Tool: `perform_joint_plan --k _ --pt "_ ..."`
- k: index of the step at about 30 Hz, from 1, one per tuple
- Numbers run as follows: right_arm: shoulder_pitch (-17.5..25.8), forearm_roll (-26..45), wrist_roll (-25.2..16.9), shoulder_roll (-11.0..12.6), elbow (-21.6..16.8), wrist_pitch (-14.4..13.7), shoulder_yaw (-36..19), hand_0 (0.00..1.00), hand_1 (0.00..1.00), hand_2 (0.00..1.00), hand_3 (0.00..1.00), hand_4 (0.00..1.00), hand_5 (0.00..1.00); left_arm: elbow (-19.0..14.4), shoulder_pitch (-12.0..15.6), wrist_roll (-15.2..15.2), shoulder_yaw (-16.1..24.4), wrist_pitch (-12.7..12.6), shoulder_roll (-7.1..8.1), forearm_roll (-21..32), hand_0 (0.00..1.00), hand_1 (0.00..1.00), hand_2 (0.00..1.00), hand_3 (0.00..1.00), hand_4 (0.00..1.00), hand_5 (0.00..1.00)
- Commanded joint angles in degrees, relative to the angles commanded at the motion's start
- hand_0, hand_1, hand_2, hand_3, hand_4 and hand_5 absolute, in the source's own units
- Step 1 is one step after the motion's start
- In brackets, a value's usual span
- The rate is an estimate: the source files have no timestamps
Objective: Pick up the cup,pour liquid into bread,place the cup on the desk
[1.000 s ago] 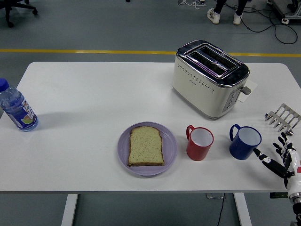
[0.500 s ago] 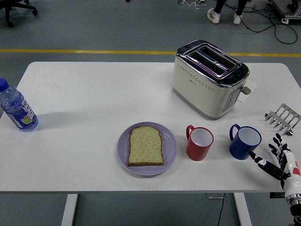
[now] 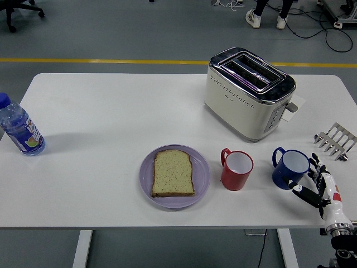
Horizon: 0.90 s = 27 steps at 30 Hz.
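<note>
Starting at the desk's left edge, a water bottle with a blue cap stands by itself, well apart from everything else and, I'd guess, not needed for this job. Near the front edge, about the middle, a lilac plate carries one slice of bread lying flat, which leaves its whole top face open as a pouring target. Just to the right of the plate sits a red cup, upright, its handle turned toward the plate. Behind it, toward the back edge, a cream toaster stands at an angle with its slots empty. Next along the front comes a blue cup, also upright, handle pointing left toward the red one.

Which cup is meant I cannot say from the task, but the right hand has picked its side: it rises from the front right corner, fingers spread and holding nothing, thumb tip just beside the blue cup's front wall. I cannot tell whether it touches. Coming in opposite the handle suggests a wrap around the body, not a hook through the loop. Nothing is lifted yet. A metal toast rack rests at the right edge, close enough to the wrist to be worth watching.
</note>
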<state>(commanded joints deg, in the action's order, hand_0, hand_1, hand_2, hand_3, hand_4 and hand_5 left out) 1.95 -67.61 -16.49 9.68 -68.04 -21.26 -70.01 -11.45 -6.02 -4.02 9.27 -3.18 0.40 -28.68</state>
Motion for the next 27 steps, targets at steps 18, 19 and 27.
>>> perform_joint_plan --k 18,19,27 --pt "-4.27 0.37 -0.77 -2.61 3.74 -1.27 1.52 0.951 0.887 0.979 0.998 0.998 0.152 0.00 -0.35 -0.02 0.20 0.02 0.04 0.20 0.634 0.646 0.656 0.551 0.323 0.836" --pt "-4.45 0.37 -0.85 -2.69 3.88 -1.33 1.54 0.951 0.887 0.979 0.998 0.998 0.152 0.00 -0.36 -0.02 0.18 0.02 0.04 0.19 0.634 0.646 0.656 0.551 0.323 0.836" --pt "-6.02 1.33 -2.02 -3.12 5.18 -2.00 2.13 0.946 0.881 0.974 0.998 0.998 0.150 0.00 -0.39 -0.02 0.15 0.01 0.01 0.13 0.634 0.646 0.656 0.552 0.324 0.837"
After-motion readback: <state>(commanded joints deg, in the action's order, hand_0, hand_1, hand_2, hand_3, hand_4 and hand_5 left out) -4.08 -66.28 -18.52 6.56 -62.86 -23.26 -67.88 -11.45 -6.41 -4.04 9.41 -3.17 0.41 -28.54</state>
